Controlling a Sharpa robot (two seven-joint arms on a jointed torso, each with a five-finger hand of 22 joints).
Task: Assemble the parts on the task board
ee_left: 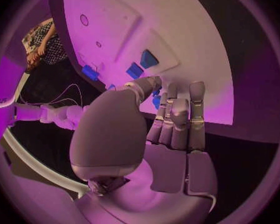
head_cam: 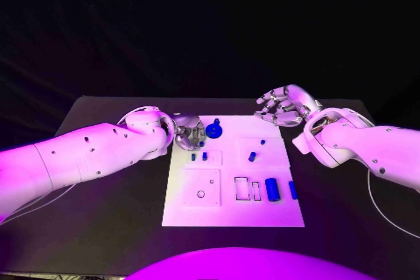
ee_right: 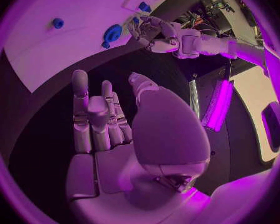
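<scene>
The white task board (head_cam: pixel 263 214) lies in the middle of the table. My left hand (head_cam: pixel 187 134) hovers over its far left corner, just beside a round blue part (head_cam: pixel 215 132). Its fingers are curled in, and thumb and finger are parted above a small blue part (ee_left: pixel 157 99). The right wrist view shows that left hand (ee_right: pixel 150 31) next to the round blue part (ee_right: pixel 112 33). My right hand (head_cam: pixel 281 107) is raised off the board's far right corner, fingers apart, holding nothing. Small blue pegs (head_cam: pixel 252 157) stand mid-board; blue cylinders (head_cam: pixel 272 189) lie near the right edge.
Empty rectangular slots (head_cam: pixel 241 189) and a square plate with holes (head_cam: pixel 202 187) sit in the board's near half. Bare black table (head_cam: pixel 114 207) surrounds the board on all sides.
</scene>
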